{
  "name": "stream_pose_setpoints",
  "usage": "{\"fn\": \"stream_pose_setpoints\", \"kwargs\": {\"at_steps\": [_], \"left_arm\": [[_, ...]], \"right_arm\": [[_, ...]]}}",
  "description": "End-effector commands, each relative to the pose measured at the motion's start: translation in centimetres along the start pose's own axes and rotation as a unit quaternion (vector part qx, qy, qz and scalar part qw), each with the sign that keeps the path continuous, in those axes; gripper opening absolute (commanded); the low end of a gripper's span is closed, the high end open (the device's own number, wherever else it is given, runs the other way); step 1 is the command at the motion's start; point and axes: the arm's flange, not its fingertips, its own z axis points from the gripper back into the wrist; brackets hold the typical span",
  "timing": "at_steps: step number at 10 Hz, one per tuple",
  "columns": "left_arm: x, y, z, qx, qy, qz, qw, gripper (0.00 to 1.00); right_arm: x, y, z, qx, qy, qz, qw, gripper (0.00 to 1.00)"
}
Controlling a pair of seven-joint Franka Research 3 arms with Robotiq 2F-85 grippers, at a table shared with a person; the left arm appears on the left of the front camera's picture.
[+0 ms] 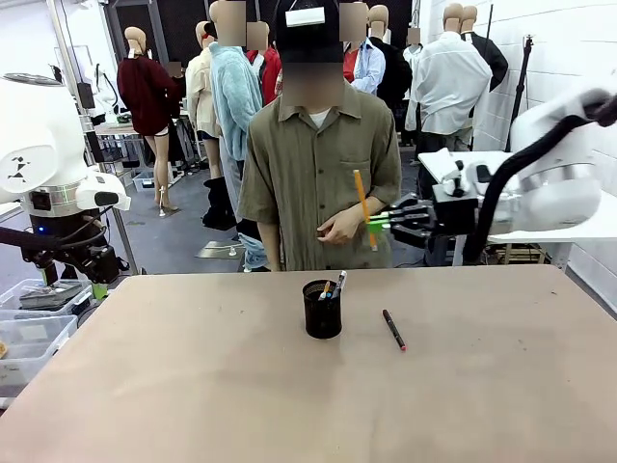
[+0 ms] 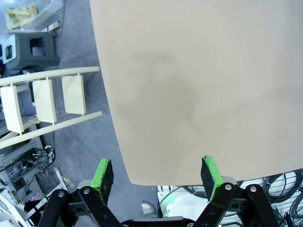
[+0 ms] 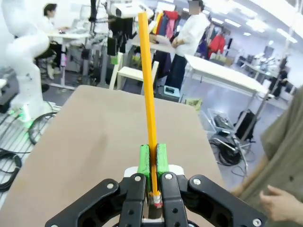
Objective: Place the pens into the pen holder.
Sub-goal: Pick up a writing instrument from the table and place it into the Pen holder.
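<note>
The black mesh pen holder (image 1: 322, 309) stands mid-table with the silver-white pen (image 1: 337, 285) and another short tip sticking out of it. The black pen with the red end (image 1: 393, 329) lies flat on the table just right of the holder. My right gripper (image 1: 374, 224) hangs above the table's far edge, in front of the person, shut on the yellow-orange pencil (image 1: 363, 206), which points steeply up. The right wrist view has the pencil (image 3: 148, 104) clamped between the green pads (image 3: 146, 160). My left gripper (image 2: 158, 175) is open over the table's edge, holding nothing.
The person stands at the far side with a hand (image 1: 339, 227) close to my right gripper. Clear plastic bins (image 1: 29, 333) sit off the table's left edge. The tan tabletop (image 1: 193, 386) is bare in front of the holder.
</note>
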Motion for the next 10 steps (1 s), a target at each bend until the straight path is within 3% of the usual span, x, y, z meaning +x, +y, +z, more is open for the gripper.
{"fn": "stream_pose_setpoints", "kwargs": {"at_steps": [1, 2, 5, 8, 10], "left_arm": [[-0.1, 0.0, 0.1, 0.010, 0.004, 0.004, 1.000, 0.96], [-0.1, 0.0, 0.1, 0.010, 0.004, 0.004, 1.000, 0.96], [-0.1, 0.0, 0.1, 0.010, 0.004, 0.004, 1.000, 0.96], [-0.1, 0.0, 0.1, 0.010, 0.004, 0.004, 1.000, 0.96], [-0.1, 0.0, 0.1, 0.010, 0.004, 0.004, 1.000, 0.96]], "right_arm": [[-0.8, -1.9, -2.8, 0.028, -0.009, -0.010, 1.000, 0.00], [-1.1, -2.2, -4.6, 0.033, 0.010, -0.011, 0.999, 0.00], [-3.0, -2.8, -6.7, 0.054, 0.003, -0.032, 0.998, 0.00], [-1.9, -1.7, -5.8, 0.037, -0.003, -0.008, 0.999, 0.00], [-3.0, -1.7, -5.7, 0.016, -0.009, 0.005, 1.000, 0.00]]}}
